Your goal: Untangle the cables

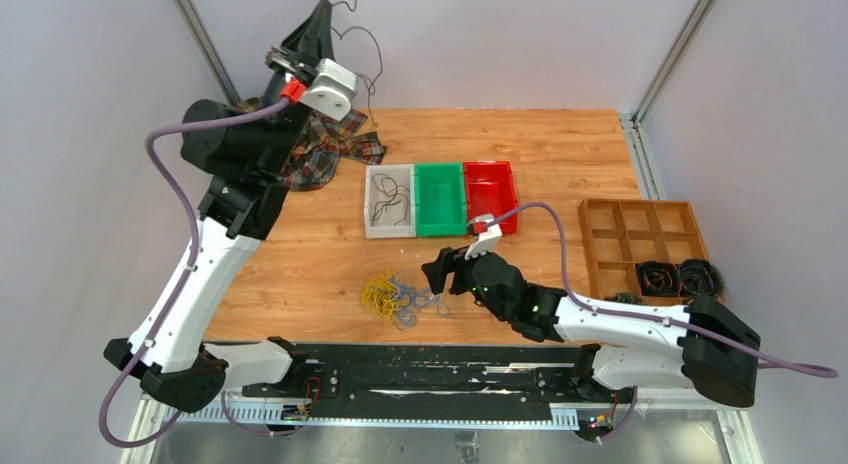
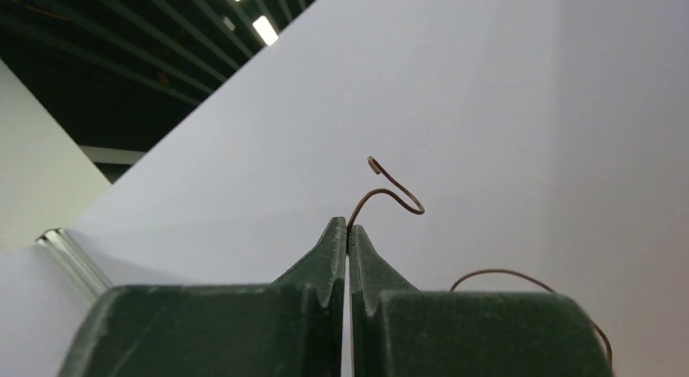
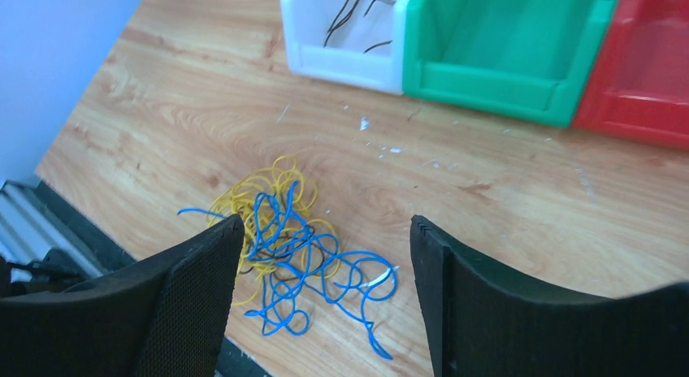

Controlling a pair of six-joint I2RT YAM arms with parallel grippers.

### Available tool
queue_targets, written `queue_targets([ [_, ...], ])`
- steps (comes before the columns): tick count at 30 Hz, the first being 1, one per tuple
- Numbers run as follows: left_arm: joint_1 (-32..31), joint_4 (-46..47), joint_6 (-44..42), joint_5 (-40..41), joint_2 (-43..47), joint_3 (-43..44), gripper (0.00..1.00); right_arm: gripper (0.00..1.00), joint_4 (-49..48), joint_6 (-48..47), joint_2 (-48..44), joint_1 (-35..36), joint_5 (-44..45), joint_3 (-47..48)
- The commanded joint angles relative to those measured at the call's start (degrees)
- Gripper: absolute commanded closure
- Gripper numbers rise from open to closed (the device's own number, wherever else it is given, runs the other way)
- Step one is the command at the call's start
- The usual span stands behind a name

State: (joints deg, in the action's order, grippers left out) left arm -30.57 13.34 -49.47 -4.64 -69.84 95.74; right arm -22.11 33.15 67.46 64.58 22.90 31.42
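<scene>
Left claw [image 2: 348, 227], high beyond the white bin [image 3: 341, 56], pinches a thin, perhaps brown cable [image 2: 396, 194]. Right claw [image 3: 325, 231] gapes wide over tangled cables [image 3: 280, 202] nearer than it.

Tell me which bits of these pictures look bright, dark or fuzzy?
Left wrist view: ceiling lamps glare in the dark top corner, and the left pincer, shut on a thin wire, looks dim against the bright wall. Right wrist view: the cables are sharp and evenly lit between the dark fingers of the open right pincer. Top external view: soft, even light, faint shadows on the table.
</scene>
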Motion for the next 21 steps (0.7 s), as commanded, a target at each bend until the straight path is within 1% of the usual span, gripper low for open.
queue_targets([
  [1,-0.28,1.85,0.01,1.1,1.17,-4.88,1.0,0.26,3.78,-1.06,-3.97,0.64,8.68,-1.47],
  [4,-0.28,1.86,0.33,2.59,0.33,-7.21,1.0,0.27,4.16,-0.44,-5.96,0.55,12.26,-2.57],
  [8,-0.28,1.93,0.58,4.37,-1.12,-9.83,1.0,0.29,5.06,0.44,-7.47,0.33,14.75,-3.63],
  [21,-0.28,2.04,-1.33,7.01,-6.1,-18.93,1.0,0.3,7.39,2.04,-9.42,0.11,16.22,-4.36],
])
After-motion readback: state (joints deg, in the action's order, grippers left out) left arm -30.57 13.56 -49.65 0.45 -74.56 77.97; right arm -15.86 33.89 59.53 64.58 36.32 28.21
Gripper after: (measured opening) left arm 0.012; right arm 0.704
